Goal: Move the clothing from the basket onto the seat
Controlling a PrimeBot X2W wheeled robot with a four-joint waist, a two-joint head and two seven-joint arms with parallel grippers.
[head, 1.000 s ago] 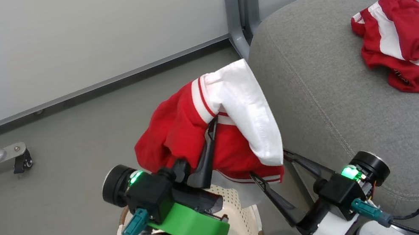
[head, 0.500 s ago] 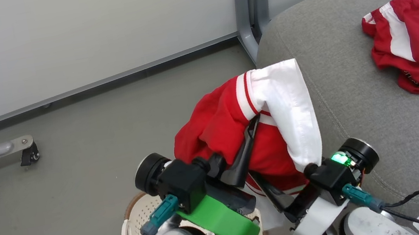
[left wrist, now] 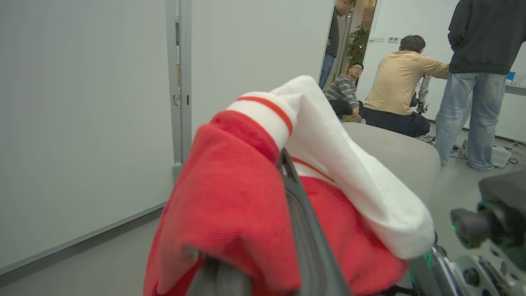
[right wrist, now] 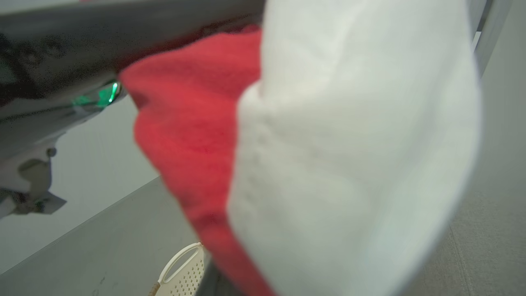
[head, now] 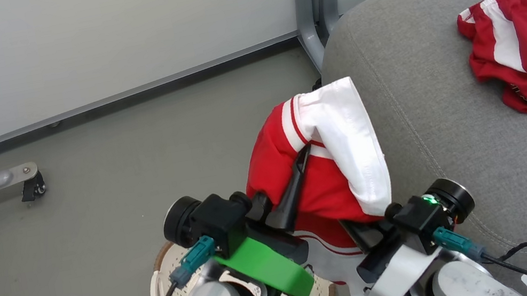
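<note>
The left gripper is clamping shut on a red-and-white garment, holding it above the basket just beside the seat, while the right gripper, closed, is sitting buried under its hem and a second garment is lying on the seat.

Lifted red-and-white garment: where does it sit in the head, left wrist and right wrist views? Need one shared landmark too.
Head view: lifted garment at centre, overlapping the cushion's left edge.
Left wrist view: centre down to the bottom edge, close up.
Right wrist view: centre and right, blurred.
Shared landmark: grey seat, right of the garment in all three.
</note>
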